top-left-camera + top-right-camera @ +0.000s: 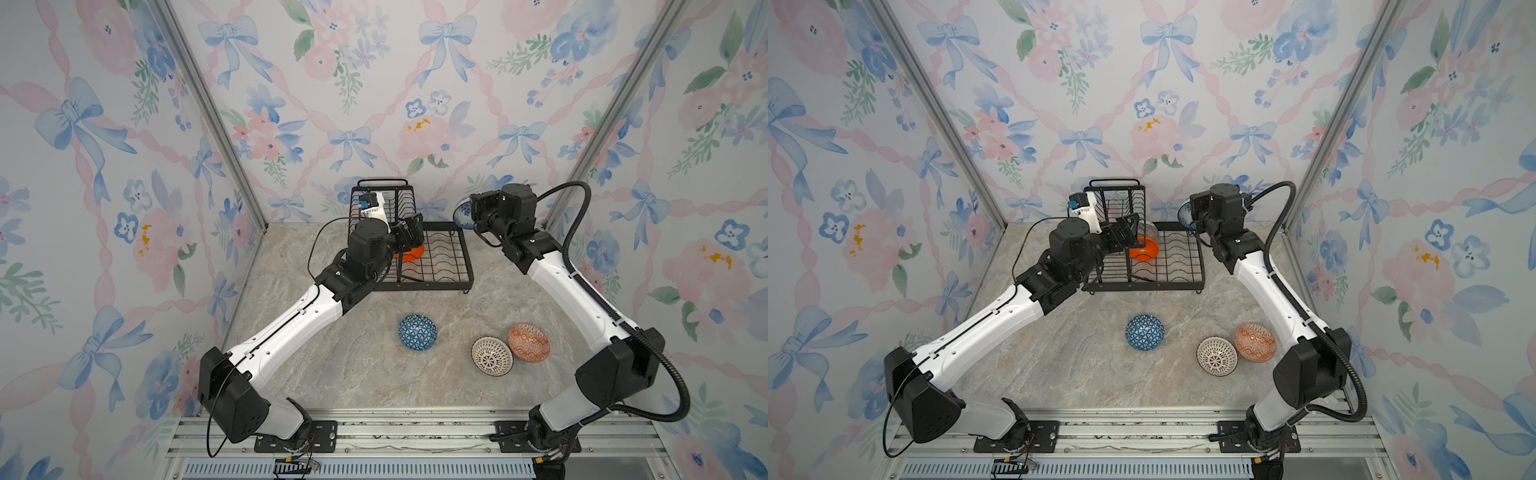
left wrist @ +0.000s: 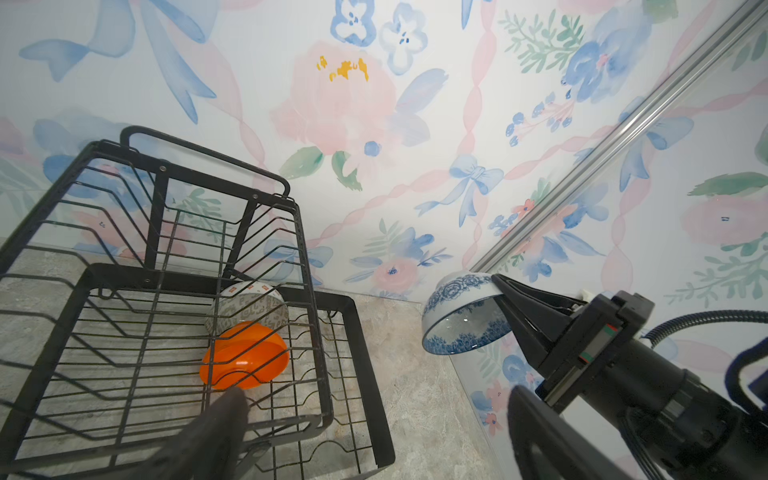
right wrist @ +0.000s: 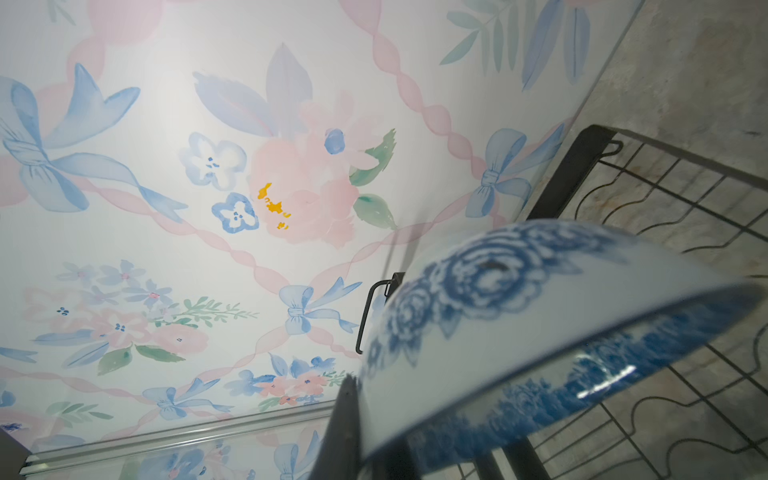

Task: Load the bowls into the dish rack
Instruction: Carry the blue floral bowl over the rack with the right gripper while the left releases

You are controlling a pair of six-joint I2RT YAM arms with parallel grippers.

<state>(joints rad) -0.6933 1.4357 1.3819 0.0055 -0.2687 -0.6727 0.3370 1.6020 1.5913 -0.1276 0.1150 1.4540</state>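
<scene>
The right gripper (image 2: 505, 303) is pinching the rim of the blue-flower bowl (image 2: 461, 316) and holding it tipped in the air by the far right corner of the dish rack (image 1: 428, 286), so the low tray is lying to its left and lower down. The left gripper (image 1: 411, 235) is hanging wide apart and empty over the orange bowl (image 2: 245, 357), which is sitting in the rack. I am guessing the right arm is going next.

In both top views the right hand (image 1: 468, 212) hides most of the blue-floral bowl (image 1: 459, 216); the left hand (image 1: 412, 233) and rack (image 1: 428, 286) wires partly cover the orange bowl (image 1: 415, 253)
</scene>
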